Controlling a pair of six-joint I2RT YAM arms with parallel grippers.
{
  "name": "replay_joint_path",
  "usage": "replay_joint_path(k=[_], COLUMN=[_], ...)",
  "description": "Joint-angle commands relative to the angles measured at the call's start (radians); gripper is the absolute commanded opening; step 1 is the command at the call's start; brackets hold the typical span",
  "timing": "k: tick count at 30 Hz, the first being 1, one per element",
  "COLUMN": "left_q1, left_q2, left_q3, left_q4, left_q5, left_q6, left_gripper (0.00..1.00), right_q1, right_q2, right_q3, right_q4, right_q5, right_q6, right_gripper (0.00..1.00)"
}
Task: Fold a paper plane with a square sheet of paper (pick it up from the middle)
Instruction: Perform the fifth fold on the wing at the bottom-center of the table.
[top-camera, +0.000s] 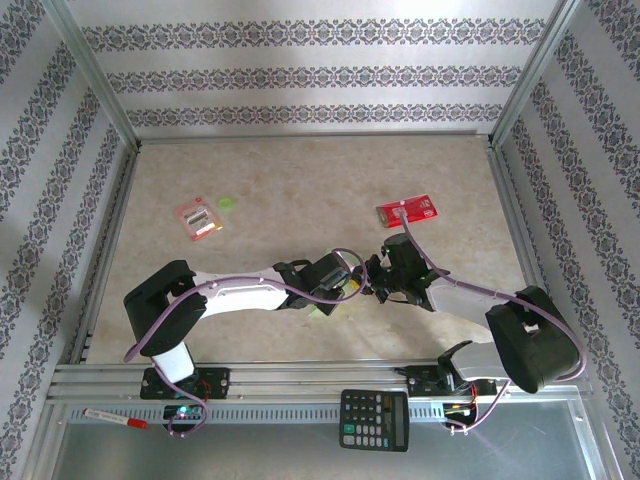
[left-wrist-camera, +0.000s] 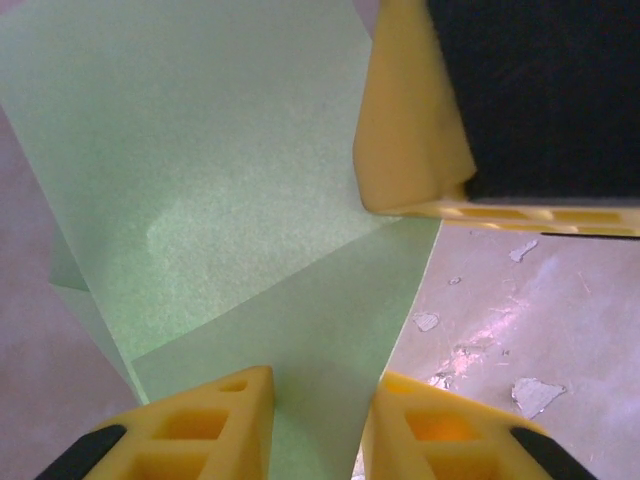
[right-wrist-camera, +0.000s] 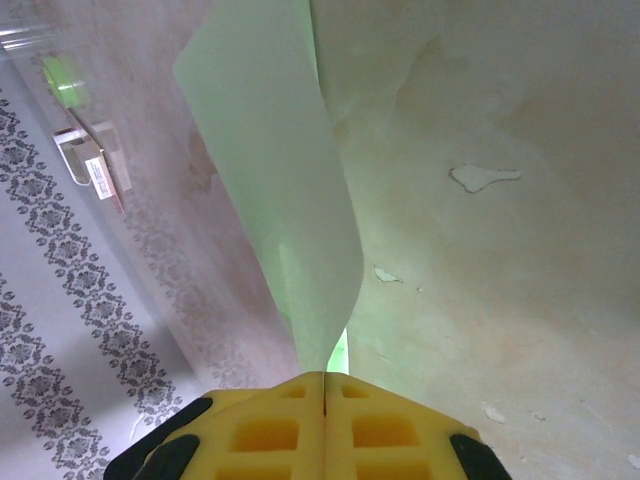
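The square sheet of paper is light green and partly folded, one layer lying over another. My left gripper hovers over its near corner, jaws apart, with the paper running through the gap between the yellow fingers. My right gripper is shut on an edge of the sheet, which curls up and away from its closed tips. One right finger shows at the upper right of the left wrist view. In the top view both grippers, left and right, meet at mid-table, with slivers of paper beneath them.
One red-and-white packet lies at the back left beside a tiny green disc, another packet at the back right. A calculator and a marker rest on the near rail. Patterned walls enclose the table.
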Motion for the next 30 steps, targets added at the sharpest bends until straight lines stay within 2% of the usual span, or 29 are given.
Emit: replay_joint_path(k=[1,19,25,30], left_q1=[-0.015,-0.016,-0.014,-0.005], left_q2=[0.009,-0.005,-0.016,-0.051], left_q3=[-0.009,-0.008,-0.014,-0.05], left_q4=[-0.04,-0.04,-0.033,0.008], left_q5=[-0.027,-0.029,-0.023,0.0], left_q6=[0.023,0.037,0.035,0.007], left_gripper=[0.26,0.09,0.01,0.0], right_q1=[0.011,0.006,-0.003,-0.042], right_q2=[0.011,0.025,0.019,-0.019], right_q3=[0.004,0.022,0.03,0.03], right_q4=[0.01,0.005,-0.004,-0.045], right_q5=[-0.013,-0.025,-0.032,-0.04], right_q6=[0.01,0.004,-0.004,-0.042], right_gripper=[0.0,0.0,0.05,0.16])
